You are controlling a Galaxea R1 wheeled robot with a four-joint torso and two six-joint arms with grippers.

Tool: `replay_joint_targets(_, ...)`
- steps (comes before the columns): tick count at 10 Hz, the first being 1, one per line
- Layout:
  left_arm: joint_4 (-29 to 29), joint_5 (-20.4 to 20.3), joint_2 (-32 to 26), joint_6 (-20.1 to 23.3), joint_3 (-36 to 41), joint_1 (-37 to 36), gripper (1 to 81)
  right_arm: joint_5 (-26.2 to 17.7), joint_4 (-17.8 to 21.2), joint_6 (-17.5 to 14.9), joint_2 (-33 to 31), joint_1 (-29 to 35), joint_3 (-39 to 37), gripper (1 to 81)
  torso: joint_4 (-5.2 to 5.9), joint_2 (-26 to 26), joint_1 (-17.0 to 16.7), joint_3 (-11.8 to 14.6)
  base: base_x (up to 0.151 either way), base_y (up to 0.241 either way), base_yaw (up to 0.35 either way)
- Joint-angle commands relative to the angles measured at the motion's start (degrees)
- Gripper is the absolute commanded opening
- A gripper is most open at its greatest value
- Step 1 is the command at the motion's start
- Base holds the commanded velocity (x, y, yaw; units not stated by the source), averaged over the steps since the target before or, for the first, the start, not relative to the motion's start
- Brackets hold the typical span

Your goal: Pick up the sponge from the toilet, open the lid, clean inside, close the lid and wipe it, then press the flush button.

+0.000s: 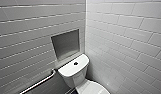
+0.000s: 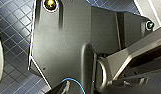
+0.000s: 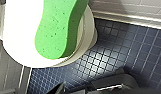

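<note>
While the lid (image 3: 17, 37) covers the toilet (image 1: 72, 71), the sponge (image 3: 58, 27) shows against it.

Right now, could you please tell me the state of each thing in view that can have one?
lid: down, closed.
sponge: held in my right gripper above the lid.
flush button: set in the tank top, nothing touching it.
</note>
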Motion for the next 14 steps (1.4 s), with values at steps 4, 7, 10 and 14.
replay_joint_targets(4,-0.23,3.58,-0.51,0.29,-0.15,-0.47,81.1,-0.19,0.81,2.44,-3.58,8.71,-0.73,81.1,0.0,-10.69,6.71,-2.25,0.0,0.0,0.0)
replay_joint_targets(7,-0.14,3.58,0.18,0.29,-0.94,-0.47,81.1,-0.37,0.72,2.44,-3.69,11.7,0.41,81.1,0.0,-15.46,9.62,-4.78,0.0,0.0,0.0)
replay_joint_targets(10,-0.32,3.58,0.1,0.29,-1.03,-0.47,81.1,-1.07,0.72,2.36,-0.87,13.81,0.59,81.1,0.0,-16.11,9.92,-5.02,0.0,0.0,0.0)
replay_joint_targets(14,-0.32,3.66,0.18,0.02,-1.03,-0.47,81.1,-1.33,0.63,2.44,3.88,14.52,-1.62,81.1,0.0,-20.17,12.35,-6.69,0.0,0.0,0.0)
